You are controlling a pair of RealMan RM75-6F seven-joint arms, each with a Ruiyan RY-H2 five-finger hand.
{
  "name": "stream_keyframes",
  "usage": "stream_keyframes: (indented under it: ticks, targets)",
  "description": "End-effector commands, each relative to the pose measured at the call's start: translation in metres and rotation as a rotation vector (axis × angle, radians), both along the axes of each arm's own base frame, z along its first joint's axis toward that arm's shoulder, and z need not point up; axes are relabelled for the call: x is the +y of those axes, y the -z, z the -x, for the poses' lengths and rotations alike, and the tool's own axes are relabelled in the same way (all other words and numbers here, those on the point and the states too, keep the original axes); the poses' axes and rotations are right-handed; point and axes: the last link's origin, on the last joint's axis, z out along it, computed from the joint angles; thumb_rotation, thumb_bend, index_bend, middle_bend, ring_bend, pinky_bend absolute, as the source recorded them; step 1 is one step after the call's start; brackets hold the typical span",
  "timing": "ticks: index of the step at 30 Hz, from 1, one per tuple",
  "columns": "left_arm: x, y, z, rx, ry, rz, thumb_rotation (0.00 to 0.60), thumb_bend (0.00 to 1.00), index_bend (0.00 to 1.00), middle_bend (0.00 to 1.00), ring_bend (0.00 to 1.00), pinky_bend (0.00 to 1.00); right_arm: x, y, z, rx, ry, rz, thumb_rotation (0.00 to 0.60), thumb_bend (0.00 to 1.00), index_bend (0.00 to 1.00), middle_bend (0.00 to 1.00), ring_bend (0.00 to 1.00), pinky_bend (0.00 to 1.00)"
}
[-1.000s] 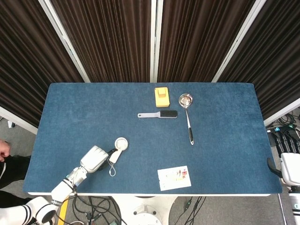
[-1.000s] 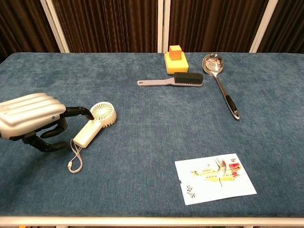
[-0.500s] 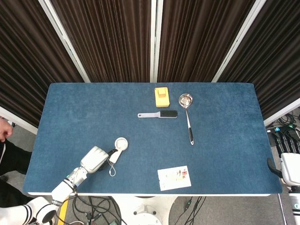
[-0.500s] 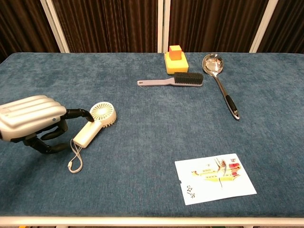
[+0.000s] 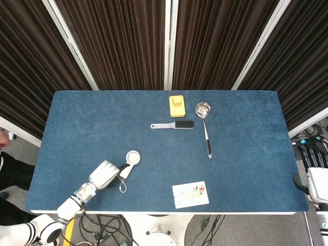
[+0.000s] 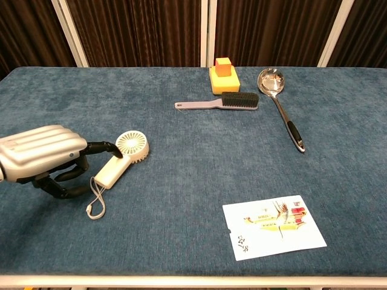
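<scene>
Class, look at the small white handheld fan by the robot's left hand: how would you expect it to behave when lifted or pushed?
The handheld fan looks like light plastic, so it probably lifts easily. Its round head outweighs the slim handle, so it may tilt in the left hand. The wrist strap is floppy and would likely dangle or drag.

Left hand (image 6: 45, 158) low, fingers curled — right hand (image 5: 313, 171) off-table

desk (image 6: 181, 151): blue cloth top | near left: white handheld fan (image 6: 123, 157) with cord loop | far centre: yellow block (image 6: 224, 75), grey brush (image 6: 221, 101) | right of them: ladle (image 6: 280, 104) | near right: printed card (image 6: 273, 225)
</scene>
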Motion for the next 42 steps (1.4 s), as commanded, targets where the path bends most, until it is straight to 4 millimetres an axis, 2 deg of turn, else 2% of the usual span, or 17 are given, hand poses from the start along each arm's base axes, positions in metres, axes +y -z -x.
stream_keyframes:
  ticks: [1, 11, 15, 20, 23, 31, 33, 36, 38, 41, 42]
  targets:
    - [0.001, 0.001, -0.001, 0.001, -0.007, 0.009, 0.600, 0.35, 0.21, 0.84, 0.87, 0.87, 0.000, 0.000, 0.000, 0.000, 0.000, -0.001, 0.600, 0.33, 0.00, 0.00, 0.00, 0.00]
    - [0.003, -0.006, -0.005, -0.016, -0.011, -0.003, 0.600, 0.35, 0.21, 0.84, 0.87, 0.87, 0.000, -0.001, 0.000, 0.000, -0.002, 0.004, 0.600, 0.33, 0.00, 0.00, 0.00, 0.00]
    - [0.000, -0.025, -0.013, -0.054, 0.018, -0.056, 0.600, 0.35, 0.21, 0.84, 0.87, 0.87, -0.001, -0.001, 0.000, -0.001, -0.002, 0.007, 0.600, 0.33, 0.00, 0.00, 0.00, 0.00]
    - [-0.002, -0.059, -0.018, -0.114, 0.032, -0.160, 0.600, 0.35, 0.22, 0.84, 0.87, 0.87, -0.001, -0.001, 0.001, -0.005, -0.002, 0.007, 0.600, 0.33, 0.00, 0.00, 0.00, 0.00]
    - [-0.004, -0.077, -0.011, -0.149, 0.022, -0.247, 0.600, 0.35, 0.21, 0.84, 0.87, 0.87, -0.001, -0.001, -0.001, -0.011, -0.002, 0.008, 0.600, 0.33, 0.00, 0.00, 0.00, 0.00]
    - [-0.016, -0.114, 0.034, -0.066, -0.086, -0.417, 0.600, 0.35, 0.21, 0.82, 0.84, 0.85, -0.002, 0.002, -0.007, -0.019, -0.025, 0.015, 0.600, 0.33, 0.00, 0.00, 0.00, 0.00]
    - [-0.022, -0.121, 0.044, -0.043, -0.130, -0.424, 0.600, 0.33, 0.21, 0.77, 0.78, 0.82, -0.002, 0.004, -0.008, -0.016, -0.025, 0.009, 0.600, 0.33, 0.00, 0.00, 0.00, 0.00]
    - [-0.032, -0.132, 0.059, -0.036, -0.180, -0.445, 0.600, 0.29, 0.21, 0.57, 0.52, 0.68, -0.002, 0.005, -0.007, -0.009, -0.022, 0.002, 0.600, 0.33, 0.00, 0.00, 0.00, 0.00]
    - [-0.037, -0.136, 0.068, -0.043, -0.207, -0.464, 0.600, 0.25, 0.20, 0.37, 0.30, 0.55, -0.001, 0.005, -0.005, -0.006, -0.015, 0.002, 0.600, 0.33, 0.00, 0.00, 0.00, 0.00]
    - [-0.040, -0.140, 0.075, -0.095, -0.227, -0.499, 0.600, 0.18, 0.20, 0.17, 0.10, 0.34, -0.001, 0.002, -0.005, 0.000, -0.013, 0.010, 0.600, 0.33, 0.00, 0.00, 0.00, 0.00]
    - [-0.042, -0.141, 0.076, -0.124, -0.229, -0.510, 0.600, 0.15, 0.20, 0.14, 0.06, 0.28, 0.000, 0.000, -0.005, 0.001, -0.014, 0.016, 0.600, 0.33, 0.00, 0.00, 0.00, 0.00]
